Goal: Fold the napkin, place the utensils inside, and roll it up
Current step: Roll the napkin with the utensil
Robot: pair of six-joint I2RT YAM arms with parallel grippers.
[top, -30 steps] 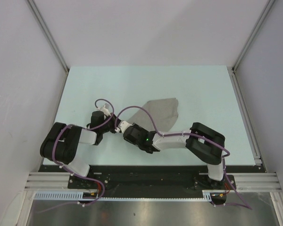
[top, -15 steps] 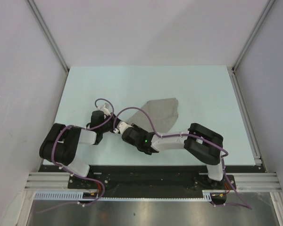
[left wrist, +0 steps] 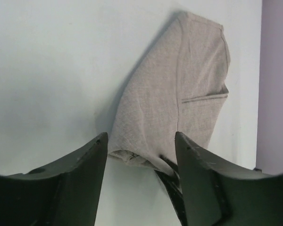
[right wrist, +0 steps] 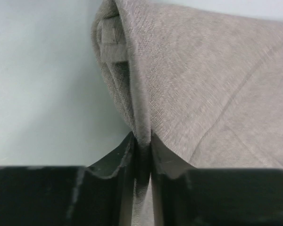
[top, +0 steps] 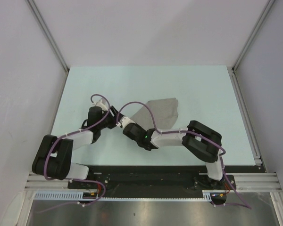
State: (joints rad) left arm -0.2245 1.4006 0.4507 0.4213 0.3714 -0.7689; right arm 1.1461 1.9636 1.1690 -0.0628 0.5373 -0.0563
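Observation:
The light-grey napkin lies folded on the pale table, its narrow end pointing toward the arms. In the right wrist view a rolled edge of the napkin is pinched in my right gripper, which is shut on it. My left gripper is open, its fingers straddling the napkin's lifted near corner without touching it. From above, the left gripper and right gripper meet at that corner. A dark finger of the right gripper shows under the cloth. The utensils are out of view.
The pale table stretches behind and to both sides of the napkin. Grey walls enclose it, with a metal rail along the right edge. Purple cables loop over both arms near the napkin.
My left gripper has let go and opened, and it has risen a little. The right gripper has shut on the napkin's edge.

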